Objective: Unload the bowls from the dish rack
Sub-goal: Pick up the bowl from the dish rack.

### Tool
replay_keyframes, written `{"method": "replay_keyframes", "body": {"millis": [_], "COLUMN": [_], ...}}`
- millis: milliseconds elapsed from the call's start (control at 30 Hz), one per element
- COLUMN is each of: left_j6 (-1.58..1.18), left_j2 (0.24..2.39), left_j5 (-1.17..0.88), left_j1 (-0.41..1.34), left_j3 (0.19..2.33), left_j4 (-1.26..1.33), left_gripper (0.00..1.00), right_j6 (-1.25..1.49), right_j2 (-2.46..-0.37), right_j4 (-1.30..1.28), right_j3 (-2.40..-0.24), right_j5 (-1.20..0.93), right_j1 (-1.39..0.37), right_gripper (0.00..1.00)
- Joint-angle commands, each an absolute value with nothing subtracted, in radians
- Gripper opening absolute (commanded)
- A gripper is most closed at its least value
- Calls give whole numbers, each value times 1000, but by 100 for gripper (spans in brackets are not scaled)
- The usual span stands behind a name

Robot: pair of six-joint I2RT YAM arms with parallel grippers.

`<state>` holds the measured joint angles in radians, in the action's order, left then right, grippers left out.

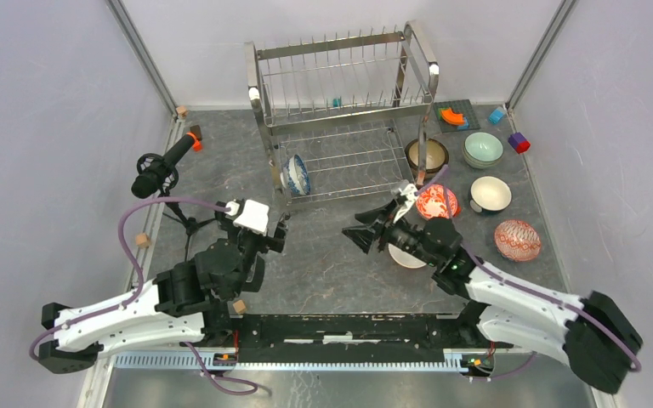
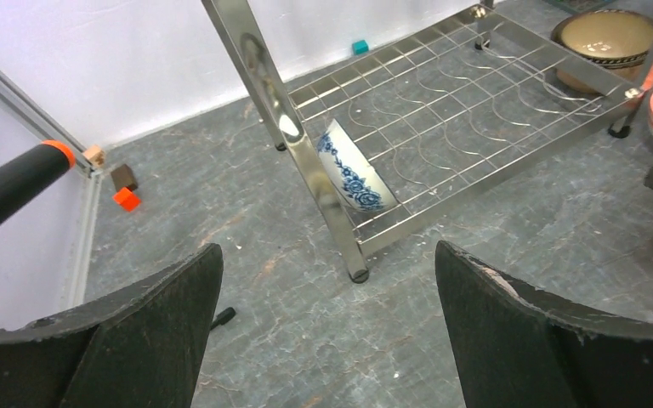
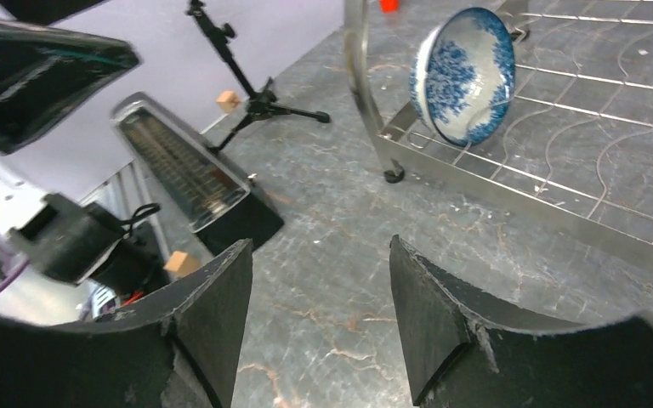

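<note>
The right hand (image 3: 319, 245), jaws apart and empty, hovers over the counter (image 1: 323, 263). It is aimed left at the blue-and-white bowl (image 3: 463, 72), which stands on edge in the near-left corner of the dish rack's (image 2: 282, 127) lower tier. The left hand (image 2: 327, 248), spread wide and empty, faces the same bowl. It looks like the last bowl to unload. Next, the right hand must reach in to the right of the corner post and pinch its rim.
</note>
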<state>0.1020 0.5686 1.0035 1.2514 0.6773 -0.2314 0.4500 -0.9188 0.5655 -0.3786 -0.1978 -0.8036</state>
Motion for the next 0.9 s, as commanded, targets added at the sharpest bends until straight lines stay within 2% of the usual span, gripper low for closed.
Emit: {"method": "replay_keyframes", "body": {"millis": [0, 233, 367, 700, 867], "left_j6": [224, 218, 215, 216, 206], "left_j2": [573, 581, 588, 633, 642], "left_j5": [1043, 1066, 1070, 1075, 1075], "left_j1": [1250, 1249, 1249, 1248, 1248], "left_j3": [662, 669, 670, 682, 689], "left_j4": [-116, -132, -131, -149, -162], "left_gripper": [100, 100, 99, 99, 99], "right_j6": [423, 455, 462, 452, 465], "right_j2": [-1094, -1423, -1578, -1855, -1929], "right_j4": [826, 1018, 1006, 1019, 1013], "right_j3": [-442, -604, -736, -962, -1021], "right_j5": [-64, -46, -45, -108, -98], "right_j1": [-815, -814, -813, -813, -804], "right_gripper": [66, 69, 70, 69, 68]}}
